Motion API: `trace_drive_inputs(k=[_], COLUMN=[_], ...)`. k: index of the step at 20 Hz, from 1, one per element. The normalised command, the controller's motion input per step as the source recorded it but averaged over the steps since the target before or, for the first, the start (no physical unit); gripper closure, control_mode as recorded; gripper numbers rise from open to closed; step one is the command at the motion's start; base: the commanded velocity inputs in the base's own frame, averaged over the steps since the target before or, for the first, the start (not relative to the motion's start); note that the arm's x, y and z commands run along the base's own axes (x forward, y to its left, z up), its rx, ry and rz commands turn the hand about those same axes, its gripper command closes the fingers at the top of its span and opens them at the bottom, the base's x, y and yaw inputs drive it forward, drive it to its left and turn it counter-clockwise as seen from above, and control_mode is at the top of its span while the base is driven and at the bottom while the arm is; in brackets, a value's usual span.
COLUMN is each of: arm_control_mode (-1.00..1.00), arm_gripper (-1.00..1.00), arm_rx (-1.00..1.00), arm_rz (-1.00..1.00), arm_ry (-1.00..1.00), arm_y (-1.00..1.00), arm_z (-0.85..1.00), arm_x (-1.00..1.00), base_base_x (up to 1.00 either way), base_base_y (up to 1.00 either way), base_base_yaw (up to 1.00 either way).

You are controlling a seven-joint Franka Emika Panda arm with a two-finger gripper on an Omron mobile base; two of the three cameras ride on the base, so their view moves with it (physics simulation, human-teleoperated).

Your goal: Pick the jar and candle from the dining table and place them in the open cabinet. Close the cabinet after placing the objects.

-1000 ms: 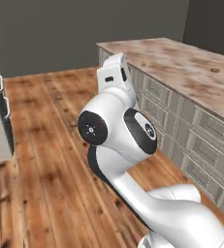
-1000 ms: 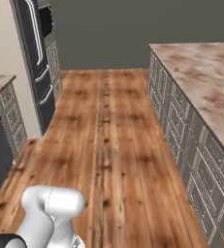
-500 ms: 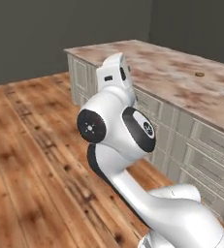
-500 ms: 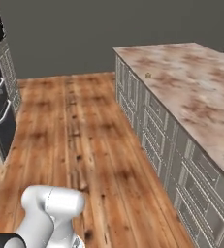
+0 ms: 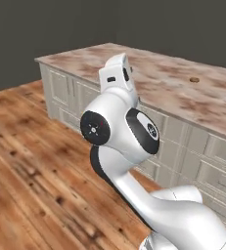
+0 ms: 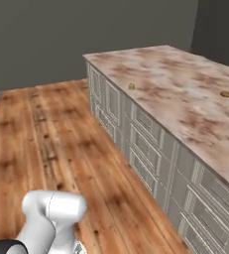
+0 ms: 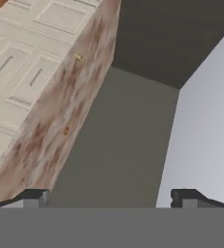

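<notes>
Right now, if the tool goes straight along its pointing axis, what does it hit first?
Probably nothing close: the open tool points past the edge of the dining table, which lies off to one side, toward the dark grey wall beyond. That wall looks like the first contact, though depth is unclear.

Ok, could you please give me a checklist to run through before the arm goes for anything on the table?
1. Gripper open and empty: ok. Its fingertips stand wide apart with nothing between them.
2. Dining table in front of the base: ok.
3. Candle found: cannot tell. A tiny yellowish thing sits near the table's edge, too small to name.
4. Jar found: cannot tell. A small brownish thing lies farther along the top, too small to identify.
5. Gripper close enough to grasp: not ok. In the hand view the tabletop things are distant specks.
6. Cabinet open and ready: cannot tell.
</notes>
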Motion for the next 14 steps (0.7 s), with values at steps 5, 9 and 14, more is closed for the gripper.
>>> trace_drive_inputs(k=[5,9,14], arm_control_mode=[1.00,1.00,1.00], arm_gripper=[-1.00,-1.00,-1.00], arm_rx=[0.00,0.00,0.00], arm_rz=[0.00,0.00,0.00], arm_ry=[0.00,0.00,0.00], arm_y=[0.00,0.00,0.00], arm_z=[0.00,0.00,0.00], arm_x=[0.00,0.00,0.00], base_base_x=[1.00,1.00,1.00], base_base_y=[0.76,0.72,0.76], base_base_yaw=[-0.37,-0.37,-0.38])
